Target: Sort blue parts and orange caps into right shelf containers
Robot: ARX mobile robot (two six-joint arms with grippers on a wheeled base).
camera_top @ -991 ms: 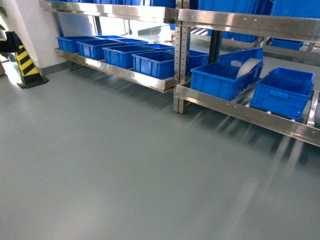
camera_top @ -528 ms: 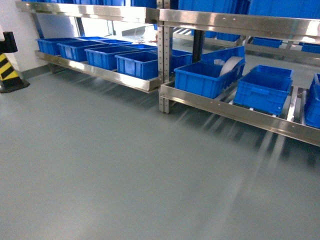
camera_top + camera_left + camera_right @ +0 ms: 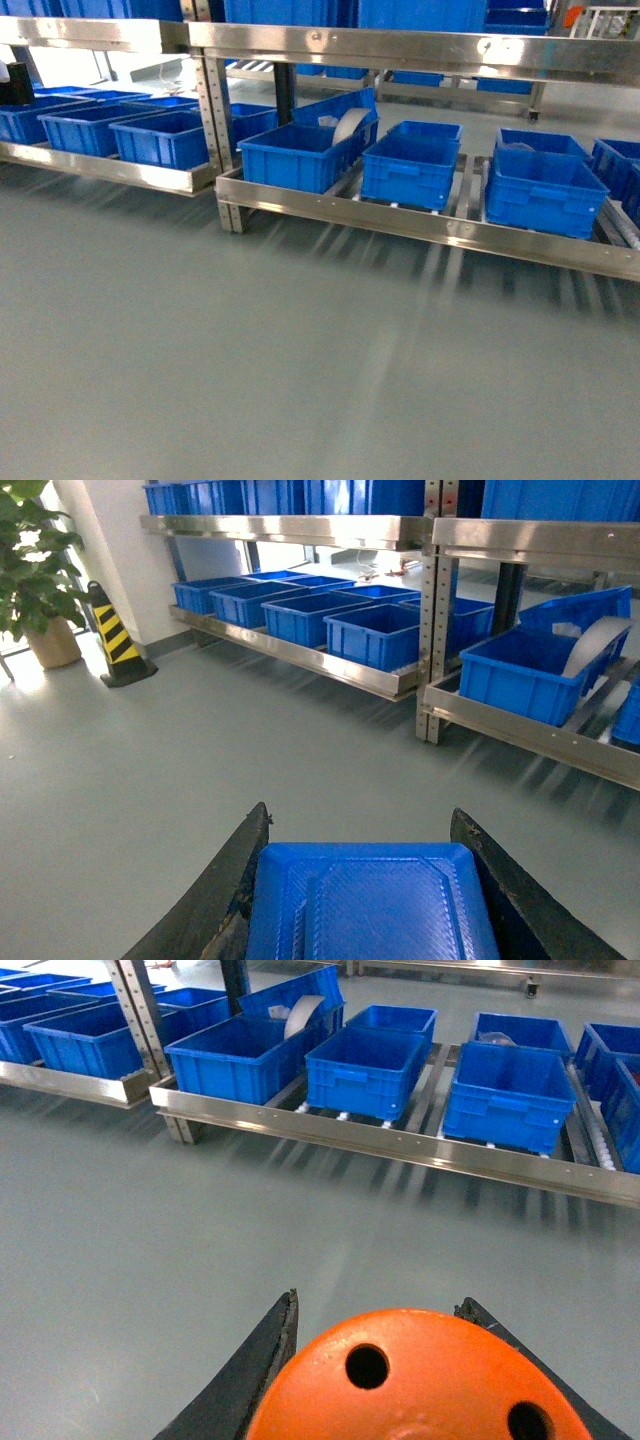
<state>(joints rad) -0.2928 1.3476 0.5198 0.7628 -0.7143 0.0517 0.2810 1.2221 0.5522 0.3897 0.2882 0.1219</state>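
The right shelf [image 3: 420,225] stands across bare grey floor [image 3: 250,380], its blue right shelf containers [image 3: 410,170] in a row behind the front rail. Short of that rail, the left gripper [image 3: 360,900] is clamped on a blue part [image 3: 370,905], and the right gripper [image 3: 400,1380] grips an orange cap [image 3: 420,1380], both held low above the floor.

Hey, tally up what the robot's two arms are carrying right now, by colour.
Blue: 1, the blue part between the jaws of the left gripper.
Orange: 1, the orange cap between the jaws of the right gripper.
Total: 2.
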